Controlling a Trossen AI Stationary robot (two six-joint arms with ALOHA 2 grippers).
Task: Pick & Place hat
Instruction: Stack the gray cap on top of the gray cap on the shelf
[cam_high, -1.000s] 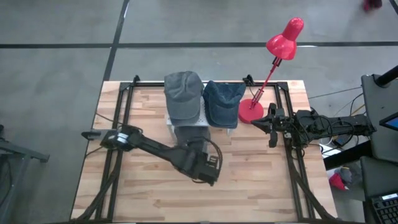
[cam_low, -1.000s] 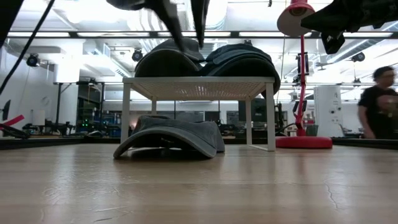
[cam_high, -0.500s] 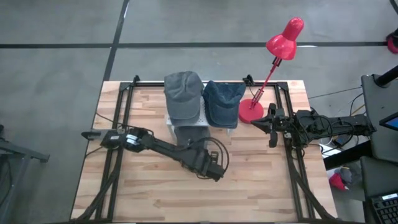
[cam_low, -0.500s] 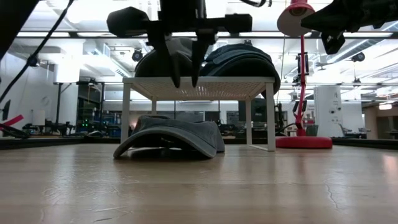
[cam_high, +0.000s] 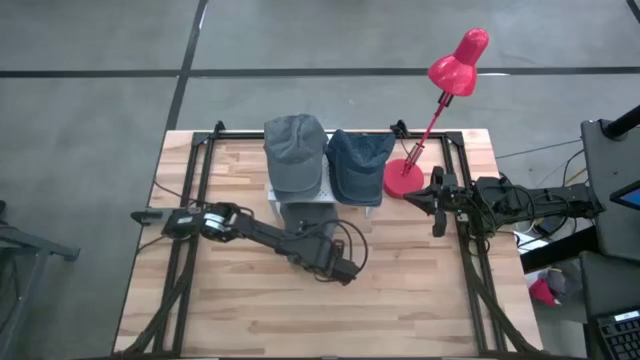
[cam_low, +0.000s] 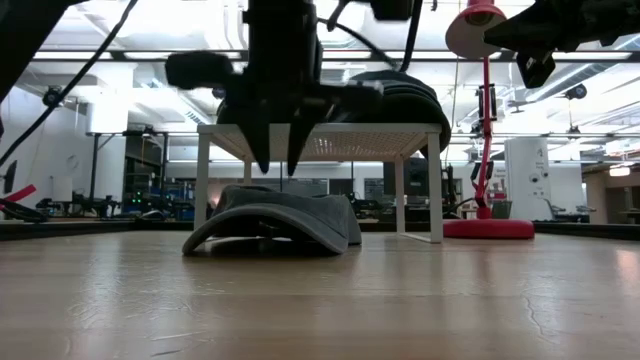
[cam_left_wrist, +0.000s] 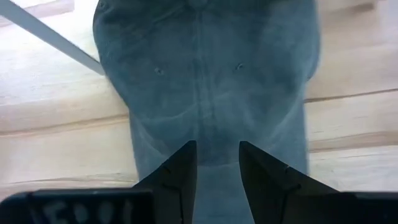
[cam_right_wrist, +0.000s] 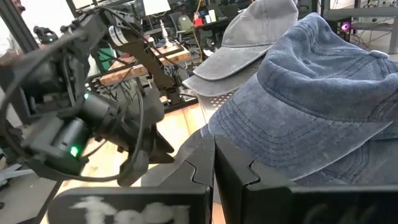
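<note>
A grey cap (cam_low: 275, 218) lies on the table, resting on its brim and rim, partly under a white rack (cam_low: 320, 130). In the high view only its far part (cam_high: 300, 213) shows past my left arm. My left gripper (cam_low: 277, 165) hangs open just above the cap's crown, fingers pointing down and not touching it. The left wrist view shows the cap (cam_left_wrist: 211, 74) beyond the open fingers of the left gripper (cam_left_wrist: 217, 155). My right gripper (cam_high: 437, 205) waits shut at the table's right side, seen in its wrist view (cam_right_wrist: 214, 152).
Another grey cap (cam_high: 295, 150) and a blue cap (cam_high: 357, 165) sit on top of the rack. A red desk lamp stands on its base (cam_high: 404, 180) at the far right. Bare wooden tabletop (cam_high: 400, 290) lies toward the near edge.
My left gripper has come down from near the top of the low view to just above the grey cap on the table, shifting slightly toward the rack. Its finger gap looks unchanged. The cap has stayed in place.
</note>
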